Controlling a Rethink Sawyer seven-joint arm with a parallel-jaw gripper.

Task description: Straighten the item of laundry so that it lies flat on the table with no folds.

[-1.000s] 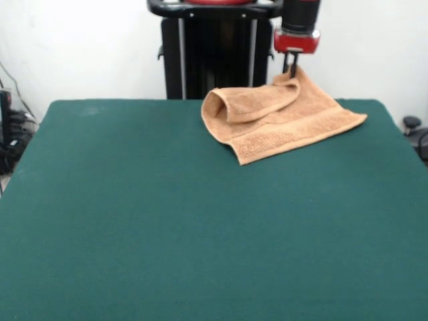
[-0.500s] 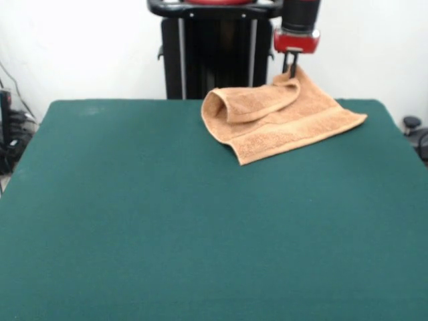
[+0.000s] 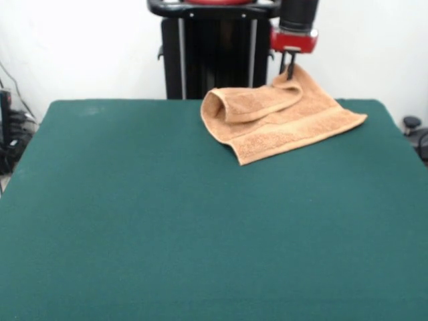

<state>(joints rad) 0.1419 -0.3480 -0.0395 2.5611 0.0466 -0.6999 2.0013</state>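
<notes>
The dark green counter [image 3: 167, 221] fills most of the front view, and its whole left part is bare felt. The orange-tan towel [image 3: 281, 127] lies on the far right part of the counter, close to the far edge. It is not flat. The left side of the towel is rolled over into a rounded loop with an open hollow that faces to the left. To the right of this loop the cloth spreads out on the counter, and one corner of it points to the right edge of the counter. A woven band runs across this flat part, and the front corner of the towel points toward the middle of the counter. At the far right top of the towel the cloth rises into a small peak. Just above this peak hangs the hand [image 3: 289, 67], dark, under a red block of the arm. Its thin dark tips are close together and go down into the raised peak, so the hand is pinching the towel at this lifted corner.
</notes>
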